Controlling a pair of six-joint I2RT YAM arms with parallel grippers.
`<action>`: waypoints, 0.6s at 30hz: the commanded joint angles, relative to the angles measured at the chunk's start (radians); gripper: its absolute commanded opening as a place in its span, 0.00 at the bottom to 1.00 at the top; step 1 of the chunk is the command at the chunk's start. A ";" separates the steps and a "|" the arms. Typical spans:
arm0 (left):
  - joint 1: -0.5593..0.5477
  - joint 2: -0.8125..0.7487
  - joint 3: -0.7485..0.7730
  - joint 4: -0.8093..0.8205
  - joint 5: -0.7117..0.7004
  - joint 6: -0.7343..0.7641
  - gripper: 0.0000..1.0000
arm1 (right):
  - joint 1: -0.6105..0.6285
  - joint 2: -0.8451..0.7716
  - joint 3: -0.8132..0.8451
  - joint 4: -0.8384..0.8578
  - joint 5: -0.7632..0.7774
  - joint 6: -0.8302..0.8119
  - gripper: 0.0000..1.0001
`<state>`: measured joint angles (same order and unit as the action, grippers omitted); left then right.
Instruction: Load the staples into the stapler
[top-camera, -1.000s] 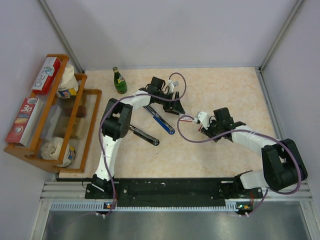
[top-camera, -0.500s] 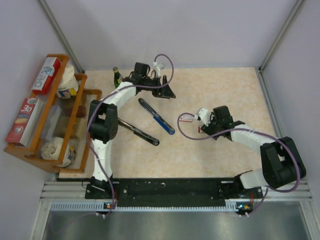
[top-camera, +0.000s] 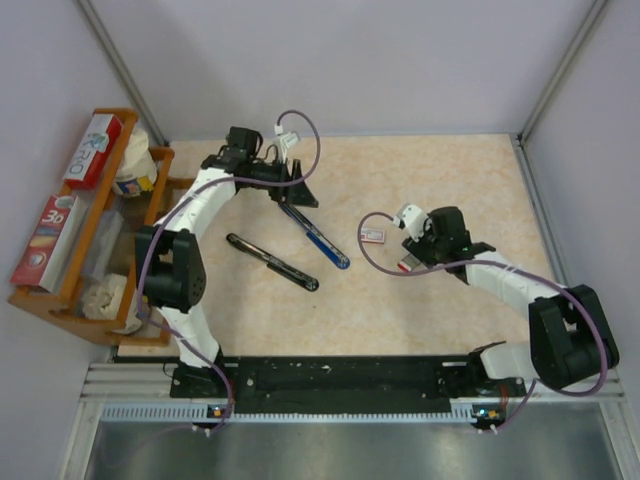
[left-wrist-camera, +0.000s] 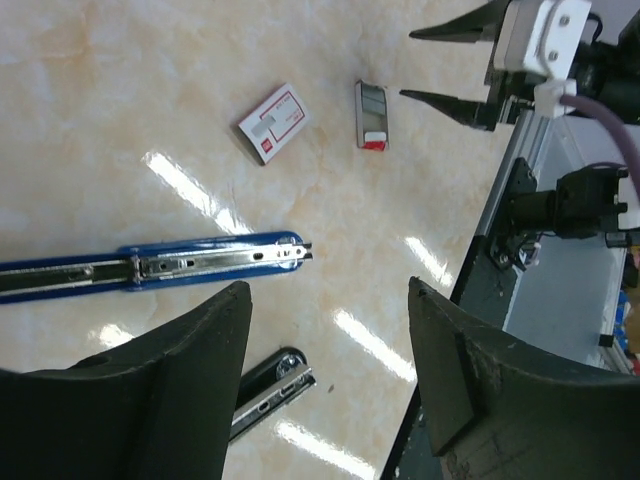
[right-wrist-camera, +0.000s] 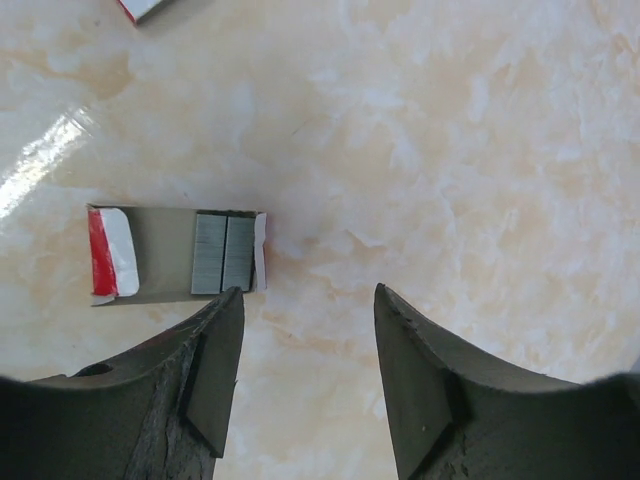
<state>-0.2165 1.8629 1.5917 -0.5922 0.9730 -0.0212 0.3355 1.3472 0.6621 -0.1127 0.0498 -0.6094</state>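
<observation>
Small grey-and-red cardboard tray of staples (right-wrist-camera: 175, 255) lies flat on the beige marbled counter (right-wrist-camera: 450, 150), strip exposed for pickup, right fingers (right-wrist-camera: 212, 370) spread empty just beside it; left fingers (left-wrist-camera: 170, 390), spread empty, hover over the opened blue-and-chrome stapler (left-wrist-camera: 150, 268), channel upward.

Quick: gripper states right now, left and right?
Left gripper: open, holding nothing.
Right gripper: open, holding nothing; the staple tray lies just beside it.
</observation>
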 joint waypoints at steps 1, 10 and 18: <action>0.032 -0.151 -0.059 -0.121 -0.013 0.162 0.69 | -0.009 -0.042 0.050 -0.007 -0.073 0.062 0.53; 0.190 -0.229 -0.144 -0.323 -0.017 0.312 0.69 | -0.004 0.047 0.071 -0.018 -0.073 0.086 0.51; 0.263 -0.287 -0.256 -0.268 0.027 0.300 0.69 | -0.001 0.095 0.076 0.027 0.044 0.102 0.48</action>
<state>0.0429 1.6444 1.3674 -0.8726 0.9607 0.2569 0.3363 1.4292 0.6895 -0.1261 0.0368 -0.5312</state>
